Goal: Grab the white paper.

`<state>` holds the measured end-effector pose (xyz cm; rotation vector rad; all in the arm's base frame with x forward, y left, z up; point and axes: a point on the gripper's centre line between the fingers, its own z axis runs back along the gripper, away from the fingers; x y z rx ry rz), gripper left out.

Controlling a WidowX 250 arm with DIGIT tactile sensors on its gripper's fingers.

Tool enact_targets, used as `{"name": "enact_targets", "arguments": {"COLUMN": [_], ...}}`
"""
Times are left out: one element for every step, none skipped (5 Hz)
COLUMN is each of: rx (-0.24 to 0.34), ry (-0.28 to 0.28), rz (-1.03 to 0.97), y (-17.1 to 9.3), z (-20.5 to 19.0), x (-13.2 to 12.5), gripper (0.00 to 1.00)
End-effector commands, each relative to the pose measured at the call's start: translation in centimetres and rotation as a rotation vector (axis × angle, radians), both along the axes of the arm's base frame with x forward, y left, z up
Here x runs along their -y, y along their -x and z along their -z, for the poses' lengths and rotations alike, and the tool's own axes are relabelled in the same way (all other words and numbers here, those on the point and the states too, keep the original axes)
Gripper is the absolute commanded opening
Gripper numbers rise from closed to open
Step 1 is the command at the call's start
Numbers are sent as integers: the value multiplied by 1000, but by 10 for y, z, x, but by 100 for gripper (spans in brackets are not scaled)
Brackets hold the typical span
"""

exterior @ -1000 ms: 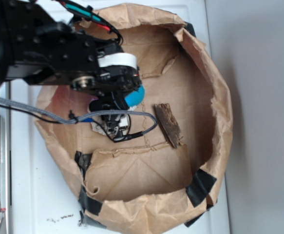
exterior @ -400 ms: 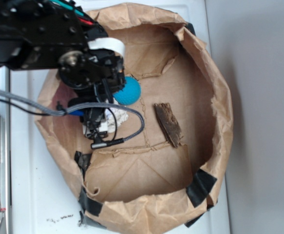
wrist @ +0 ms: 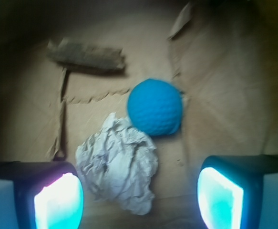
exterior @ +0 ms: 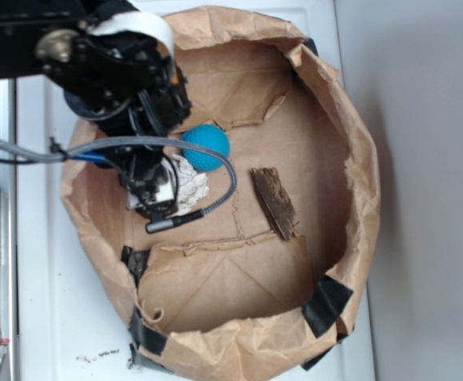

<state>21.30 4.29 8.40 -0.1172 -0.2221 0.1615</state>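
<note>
The white paper [wrist: 118,164] is a crumpled off-white wad lying on the brown bag floor, just ahead of my gripper [wrist: 139,200] and nearer the left finger. In the exterior view the white paper [exterior: 190,184] shows partly beside the gripper [exterior: 158,198], which hangs over the left part of the bag. The jaws stand wide open with nothing between the pads. The teal ball [wrist: 155,106] touches the paper's far right side; it also shows in the exterior view [exterior: 206,148].
A dark piece of bark [exterior: 273,203] lies on the bag floor to the right; in the wrist view the bark [wrist: 87,56] is at the far left. The brown paper bag wall [exterior: 358,159] rings everything, held with black tape [exterior: 326,302]. A grey cable [exterior: 215,190] loops beside the gripper.
The arm has drawn back toward the upper left. The teal ball and more of the white paper are now uncovered. The gripper stays open.
</note>
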Motion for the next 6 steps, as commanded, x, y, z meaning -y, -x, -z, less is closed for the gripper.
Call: {"name": "enact_targets", "arguments": {"rx": [20,-19,-16,-29,-12,5], "ry": [-4,-37,-93,-75,-77,-61], "rz": [45,38,50,33,18,-1], "y": [-4,-9,-1,3,1,-4], "z": [24,46,57,56,54,40], "x": [18,14,15,12,6,1], "gripper": [100,100,100,0,0,0]}}
